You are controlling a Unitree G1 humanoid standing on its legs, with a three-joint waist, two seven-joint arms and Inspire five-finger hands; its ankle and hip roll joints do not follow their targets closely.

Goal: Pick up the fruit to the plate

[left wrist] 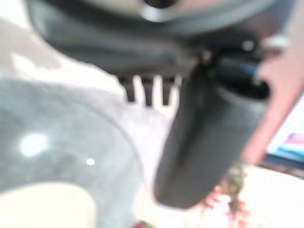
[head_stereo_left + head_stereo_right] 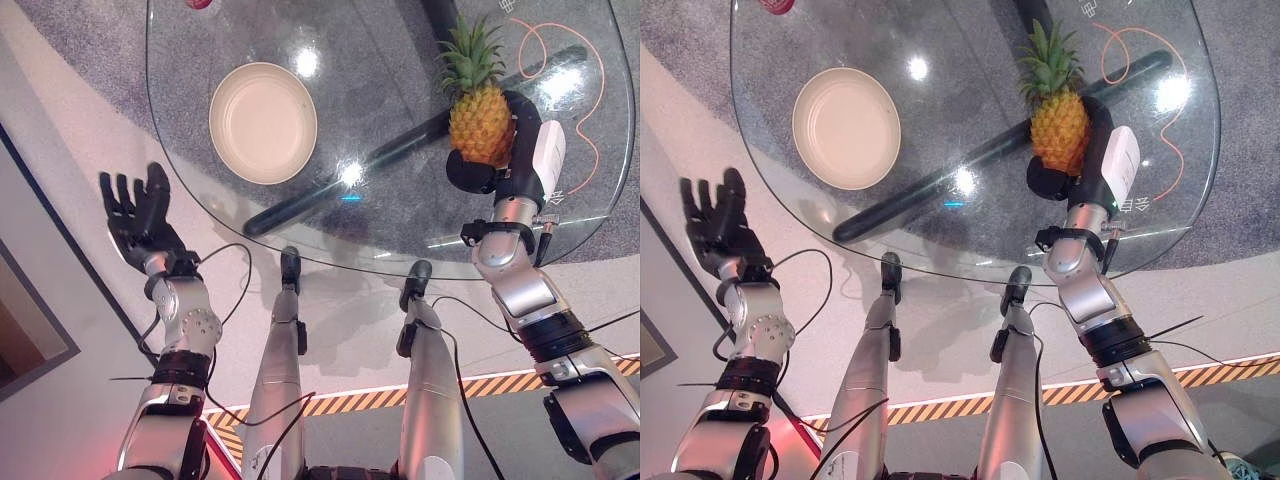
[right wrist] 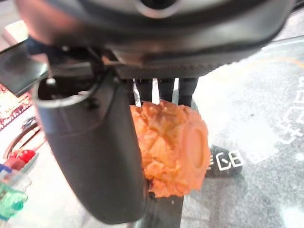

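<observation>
Item one, my left hand: fingers spread straight and holding nothing, hanging off the counter's rim on its outer side, moving in toward the plate. Item two, the plate: cream, bare, lying on the glass between my two hands, nearer the left hand and beyond its fingertips. Item three, the pineapple: the task's fruit, leafy crown pointing away from me, body wrapped by my right hand, whose fingers and thumb curl round it; in the right wrist view the orange rind sits just past the thumb, base toward the camera. Step in hand, as I judge it: hold the fruit where it is while my left hand goes to the plate. To do it well I would keep the curl firm and hold the crown from tipping. Hard to make out: whether the pineapple rests on the counter or hangs just above it; a red thing at the counter's far rim is cut off and I cannot name it.
</observation>
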